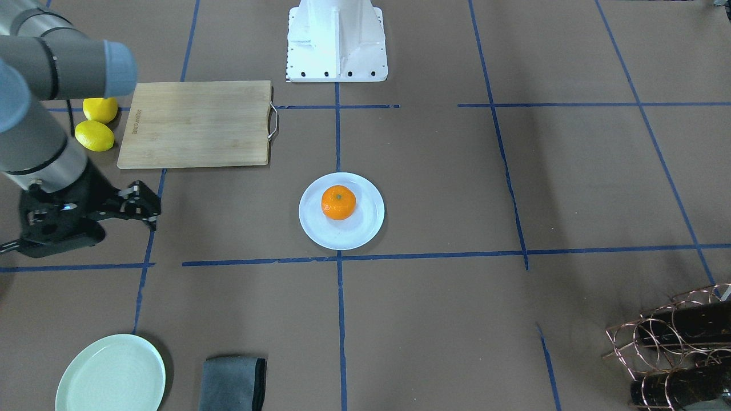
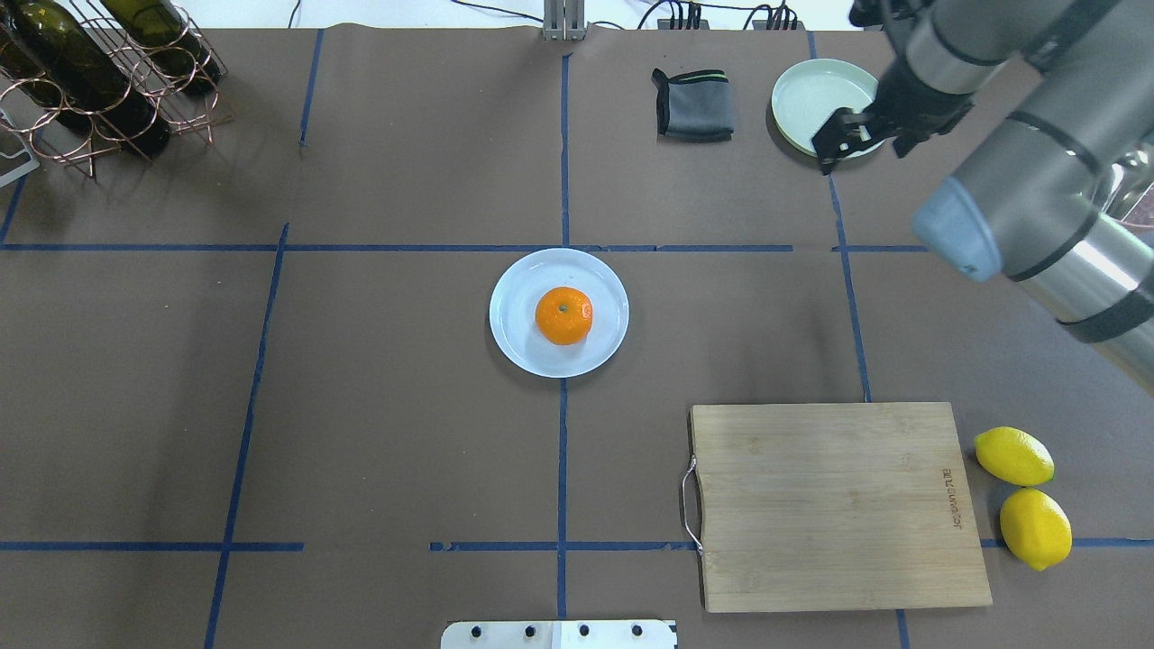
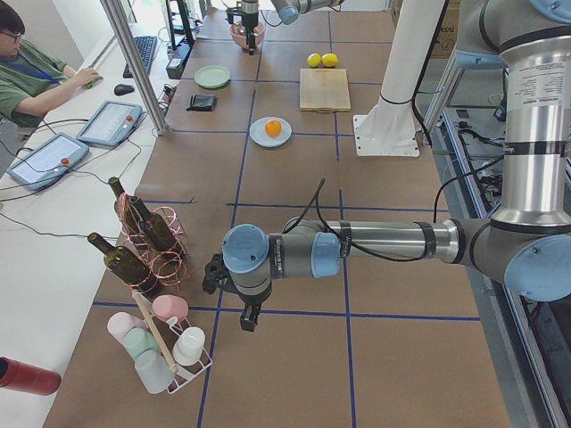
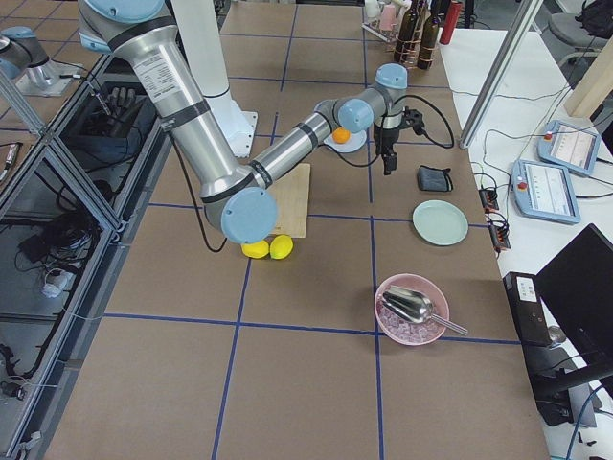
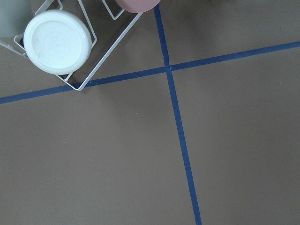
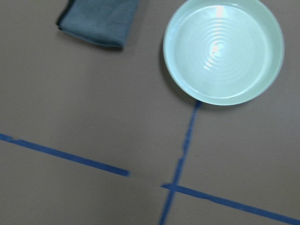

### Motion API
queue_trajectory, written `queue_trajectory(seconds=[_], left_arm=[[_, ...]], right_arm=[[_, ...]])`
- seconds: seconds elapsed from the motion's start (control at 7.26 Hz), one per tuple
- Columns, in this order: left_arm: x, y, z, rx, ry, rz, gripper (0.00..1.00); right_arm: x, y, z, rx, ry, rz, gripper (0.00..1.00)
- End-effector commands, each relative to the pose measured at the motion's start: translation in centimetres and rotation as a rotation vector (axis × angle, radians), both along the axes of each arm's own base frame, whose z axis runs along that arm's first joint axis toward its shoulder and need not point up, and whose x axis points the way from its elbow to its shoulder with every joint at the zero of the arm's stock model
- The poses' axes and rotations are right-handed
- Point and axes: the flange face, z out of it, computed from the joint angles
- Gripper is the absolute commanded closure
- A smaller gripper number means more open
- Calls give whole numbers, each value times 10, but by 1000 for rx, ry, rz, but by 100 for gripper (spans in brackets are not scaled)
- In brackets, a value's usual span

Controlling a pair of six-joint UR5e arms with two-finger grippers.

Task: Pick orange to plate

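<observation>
Taking twelve o'clock as the far side of the table in the overhead view, the small, round, slightly flattened bright-orange fruit (image 2: 563,315) sat on the smooth, round white plate with a shallow raised rim (image 2: 516,293). It lay just toward the three o'clock side of the plate's middle, its tiny green stem dot facing up. The plate rested on matte brown paper (image 2: 388,406) marked with blue tape lines, at the crossing of two of them.

At four o'clock from the plate lay a rectangular pale bamboo cutting board with a thin metal handle (image 2: 838,505). Two glossy, oval yellow lemons (image 2: 1014,456) (image 2: 1035,528) lay just beside its three o'clock edge.

At one o'clock sat a folded grey cloth (image 2: 692,106), and beside it, further toward two o'clock, a round pale mint-green plate with faint concentric ridges (image 2: 811,90).

The black right gripper (image 2: 829,149) hung over that plate's six o'clock rim, holding nothing; its jaws were wide apart.

At ten o'clock stood a copper wire rack of loops holding dark glass bottles (image 2: 90,81).

The left gripper (image 3: 249,319) pointed down over bare paper near a white wire cup rack (image 5: 112,51), well apart from the fruit; its jaws stood wide open
</observation>
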Motion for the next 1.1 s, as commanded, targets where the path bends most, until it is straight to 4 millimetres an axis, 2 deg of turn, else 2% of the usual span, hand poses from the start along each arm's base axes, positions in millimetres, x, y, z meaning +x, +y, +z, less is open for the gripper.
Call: queue_trajectory(seconds=[0.0, 0.14, 0.28, 0.41, 0.55, 0.69, 0.83, 0.96], left_arm=[[0, -1, -4, 7, -1, -1, 0], [0, -1, -5, 10, -1, -1, 0], [0, -2, -7, 6, -5, -9, 0], [0, -2, -11, 3, -5, -19, 0], [-1, -2, -12, 7, -7, -18, 0], [0, -1, -11, 10, -7, -13, 0], [-1, -1, -11, 10, -9, -14, 0], [-1, -1, -17, 22, -10, -14, 0]], right_arm=[[124, 11, 102, 38, 28, -82, 0], [170, 28, 150, 45, 58, -110, 0], [219, 64, 210, -22, 84, -75, 0], [245, 117, 275, -116, 102, -86, 0], [270, 142, 301, -157, 95, -46, 0], [290, 148, 304, -163, 74, -4, 0], [302, 162, 313, -186, 65, 22, 0], [306, 165, 316, -193, 63, 31, 0]])
